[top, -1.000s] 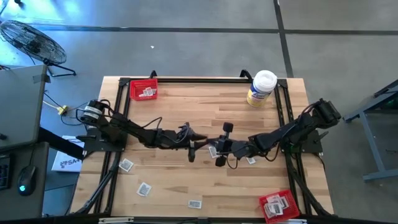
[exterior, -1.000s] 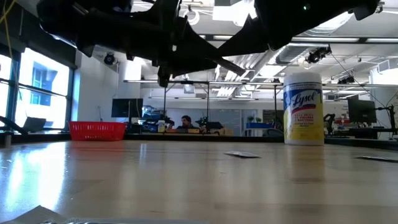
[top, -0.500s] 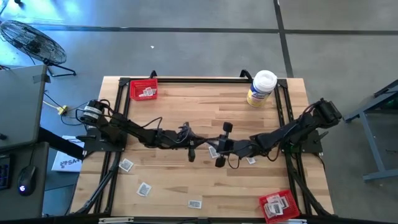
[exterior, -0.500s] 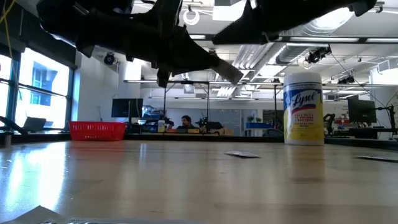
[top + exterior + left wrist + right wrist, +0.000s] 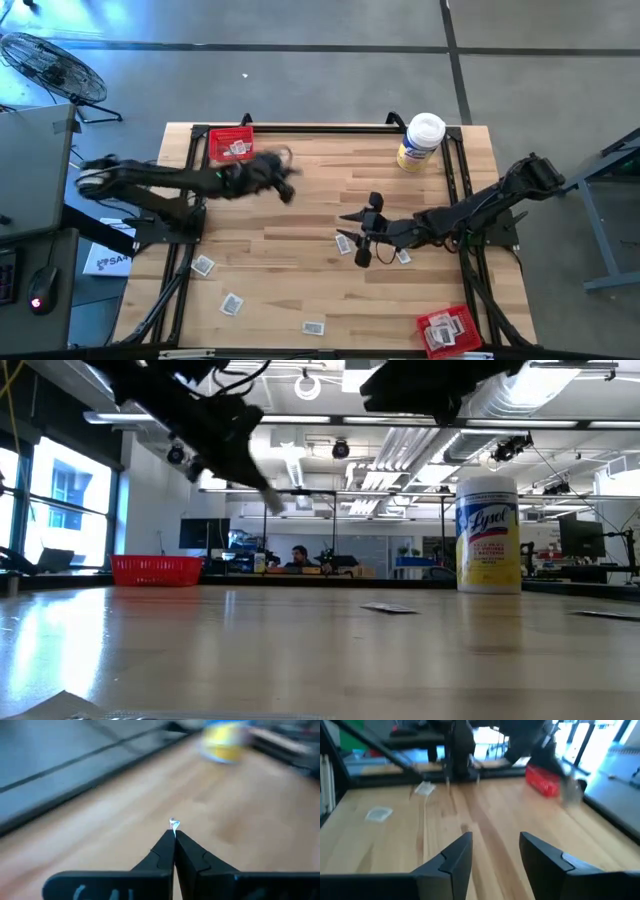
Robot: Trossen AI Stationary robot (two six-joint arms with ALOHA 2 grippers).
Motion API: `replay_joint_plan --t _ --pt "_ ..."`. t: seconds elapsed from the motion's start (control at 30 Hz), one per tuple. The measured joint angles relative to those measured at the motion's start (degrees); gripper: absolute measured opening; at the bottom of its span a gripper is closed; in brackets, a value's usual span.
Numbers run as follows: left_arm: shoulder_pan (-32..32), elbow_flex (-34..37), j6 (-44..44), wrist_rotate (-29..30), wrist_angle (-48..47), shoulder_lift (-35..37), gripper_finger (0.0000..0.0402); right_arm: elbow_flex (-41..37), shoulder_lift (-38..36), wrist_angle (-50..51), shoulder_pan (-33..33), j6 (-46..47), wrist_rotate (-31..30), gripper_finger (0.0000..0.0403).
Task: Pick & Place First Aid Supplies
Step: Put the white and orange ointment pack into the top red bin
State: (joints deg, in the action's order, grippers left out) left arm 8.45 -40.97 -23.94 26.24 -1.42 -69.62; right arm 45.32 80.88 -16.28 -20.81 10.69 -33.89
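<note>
Inventory, first aid packets, sorting partly done.

Far-left tray (image 5: 231, 144): red, at the desk's far left corner. Holds a few packets (image 5: 237, 149); exact count not readable.

Near-right tray (image 5: 447, 331): red, at the near right corner. Holds several packets (image 5: 437, 333), again too small to count.

Loose on the desk (image 5: 330, 190), not yet placed:
- one packet (image 5: 203, 266) near the left edge;
- one packet (image 5: 232, 304) nearer the front left;
- one packet (image 5: 314, 327) at the front, middle;
- one packet (image 5: 344, 244) mid-desk, just beside the right pincer;
- one packet (image 5: 402, 257) partly under the right arm.

Left pincer (image 5: 285, 186): above the desk near the far-left tray, blurred by motion. In its wrist view the fingers (image 5: 165, 851) are pressed together, with a small pale sliver (image 5: 173, 824) at the tips. Likely a packet edge, though too little shows to be sure.

Right pincer (image 5: 360, 238): mid-desk, over the loose packet there. Its fingers (image 5: 452, 857) stand apart with nothing between them.

Tub (image 5: 420, 141): white lid, yellow label, upright at the far right. Not part of the sort.

Judgement: both trays have stock, at least five packets remain on the desk, one more is possibly in transit to the far-left tray. Roughly the latter half of the job, not the end.
</note>
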Motion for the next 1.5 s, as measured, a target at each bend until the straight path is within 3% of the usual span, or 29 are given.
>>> replay_joint_plan --t 0.2,0.37,0.63,0.8,1.07,1.37,1.5 --pt "14.93 -0.03 -6.01 5.16 -19.13 8.61 0.0000 -0.02 1.03 6.04 -0.22 4.95 0.81 0.0150" --pt "28.18 1.02 -7.13 5.36 -24.17 7.87 0.0000 -0.02 3.77 6.58 0.96 5.83 4.53 0.0151" --pt "43.48 2.53 -6.77 -8.90 -19.34 3.42 0.0000 -0.07 8.87 5.31 2.22 8.79 7.73 0.0150" --pt "46.03 2.53 -8.08 -11.22 -16.72 -1.70 0.0004 -0.11 10.49 4.79 2.50 8.84 7.94 0.0151" --pt "46.01 2.53 -8.92 -8.72 -14.52 -9.97 0.0043 -0.11 10.69 2.91 2.55 8.94 10.64 0.0152" --pt "45.98 0.78 -1.31 -4.15 -17.51 -8.68 0.0135 -0.11 10.69 3.00 2.59 8.80 11.97 0.0172" --pt "45.81 -2.76 0.19 -4.90 -23.16 -7.72 0.0154 -0.11 10.69 5.63 2.87 7.50 16.08 0.0172"
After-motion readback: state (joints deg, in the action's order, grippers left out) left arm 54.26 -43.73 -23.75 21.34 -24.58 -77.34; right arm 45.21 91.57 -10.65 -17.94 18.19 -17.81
